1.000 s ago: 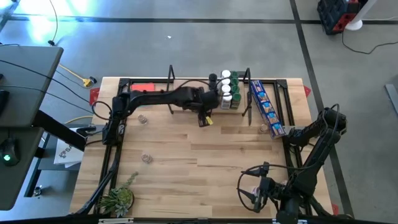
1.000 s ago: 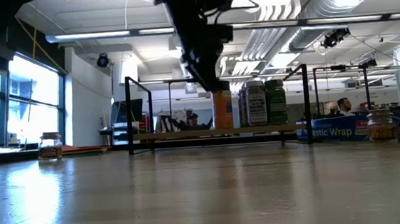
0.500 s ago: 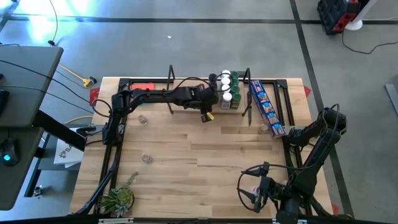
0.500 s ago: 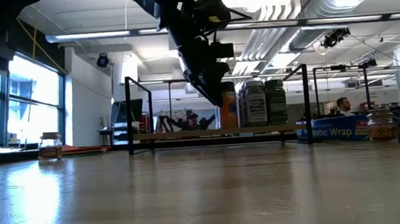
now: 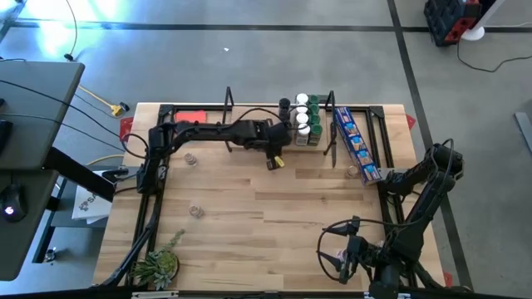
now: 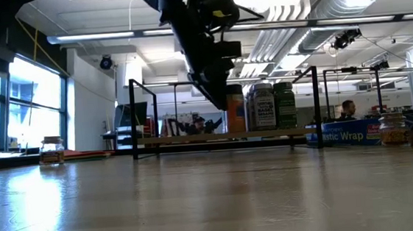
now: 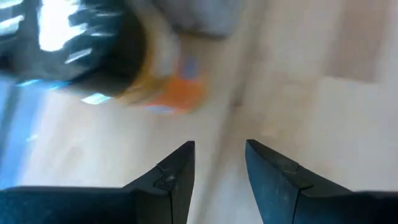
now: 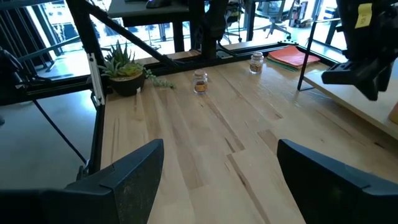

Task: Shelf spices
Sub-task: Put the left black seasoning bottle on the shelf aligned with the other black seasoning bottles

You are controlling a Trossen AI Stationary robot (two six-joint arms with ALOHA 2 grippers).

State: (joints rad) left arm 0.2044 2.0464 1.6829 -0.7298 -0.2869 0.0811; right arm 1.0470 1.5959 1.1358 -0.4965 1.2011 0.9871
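Several spice jars [image 5: 303, 120] with white, green and black tops stand bunched at the right end of the shelf [image 5: 252, 112]; the low view shows these jars [image 6: 263, 107] upright on the board [image 6: 171, 140]. My left gripper [image 5: 274, 158] hangs open and empty just left of the bunch, above the board's near edge [image 6: 216, 98]. In its wrist view the left gripper [image 7: 219, 155] has a black-topped, orange-labelled jar [image 7: 134, 65] ahead of it, blurred. Three more jars stand on the table [image 5: 191, 158] [image 5: 197, 212] [image 5: 351, 172]. My right gripper [image 8: 217, 174] waits open at the near right corner.
A long blue printed box [image 5: 357, 145] lies right of the shelf. A small green plant [image 5: 158, 266] stands at the near left corner, and a red sheet [image 5: 193, 116] lies at the far left. The middle of the tabletop [image 5: 274, 216] is bare wood.
My left gripper has come down a little beside the jars on the shelf and has tipped slightly. The orange-labelled jar stays upright on the board where it was.
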